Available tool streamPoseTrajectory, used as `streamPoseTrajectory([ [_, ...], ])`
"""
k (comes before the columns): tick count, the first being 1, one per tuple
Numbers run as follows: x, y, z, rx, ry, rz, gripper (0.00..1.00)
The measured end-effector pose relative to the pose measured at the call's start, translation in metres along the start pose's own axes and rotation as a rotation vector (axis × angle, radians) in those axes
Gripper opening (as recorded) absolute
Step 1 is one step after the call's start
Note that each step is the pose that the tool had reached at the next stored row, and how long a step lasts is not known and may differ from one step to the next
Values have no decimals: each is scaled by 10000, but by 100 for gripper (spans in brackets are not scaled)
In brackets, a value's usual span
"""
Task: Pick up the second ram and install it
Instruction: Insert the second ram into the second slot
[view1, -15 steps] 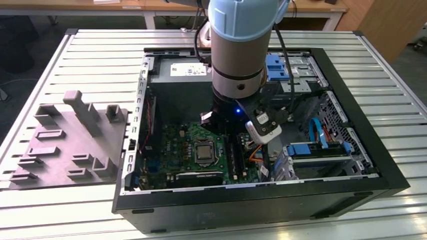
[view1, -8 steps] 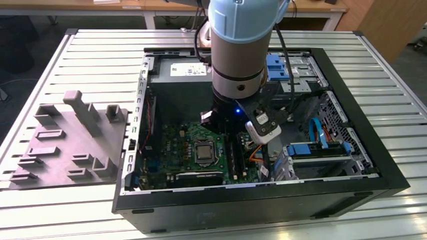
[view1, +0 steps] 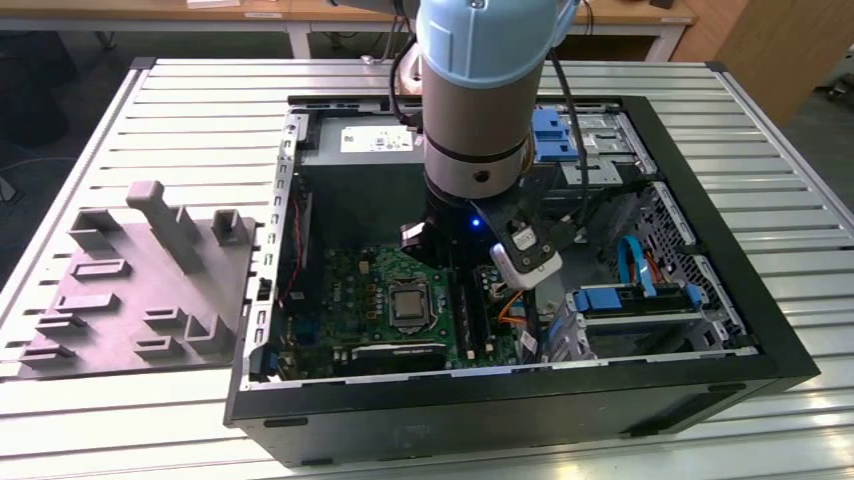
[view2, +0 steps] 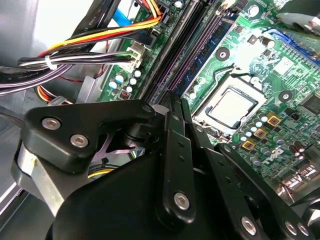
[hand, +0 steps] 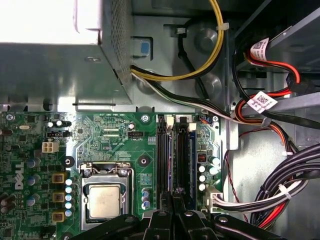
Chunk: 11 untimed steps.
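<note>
Second ram, a thin blue memory stick (hand: 193, 160), stands edge-up in the green motherboard (hand: 115, 132), just beyond the pincer (hand: 173, 197), in the first wrist view. Second wrist view: its black fingers (view2: 172, 130) are narrow, pressed together. Exterior view: the grey robot arm (view1: 474, 120) reaches into an open black computer case (view1: 534, 400).

The print "DELL" is clear enough to read. White lettering stands on the green motherboard (hand: 120, 135) just beside the processor socket (hand: 104, 200). Two white tags (hand: 262, 101) with fine print wrap cables well apart from that socket, and a pale sticker (view1: 374, 140) lies on the power supply (view1: 350, 172) beyond it
</note>
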<state>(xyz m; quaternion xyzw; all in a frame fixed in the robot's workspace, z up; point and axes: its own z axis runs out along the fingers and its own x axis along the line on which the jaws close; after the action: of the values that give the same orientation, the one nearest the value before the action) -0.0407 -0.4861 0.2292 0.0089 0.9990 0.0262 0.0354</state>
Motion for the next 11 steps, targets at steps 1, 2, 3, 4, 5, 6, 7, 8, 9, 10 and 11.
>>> streamPoseTrajectory([
  [1, -8, 0, 1, -1, 0, 0, 12],
  [2, -16, 0, 2, -1, 0, 0, 12],
  [3, -23, 0, 2, 0, 0, 0, 12],
  [4, -24, 0, 2, 1, 0, 0, 12],
  [5, -25, 0, 4, 2, 0, 0, 12],
  [6, -24, 1, 9, -1, 0, 1, 12],
  [7, -24, 0, 14, 0, 0, 1, 12],
  [8, -24, -1, 15, 3, 1, 0, 12],
  [9, -24, -1, 20, 1, 0, 0, 12],
  [10, -24, -1, 24, 1, 0, 0, 12],
  [11, -24, -1, 23, 3, 1, 0, 12],
])
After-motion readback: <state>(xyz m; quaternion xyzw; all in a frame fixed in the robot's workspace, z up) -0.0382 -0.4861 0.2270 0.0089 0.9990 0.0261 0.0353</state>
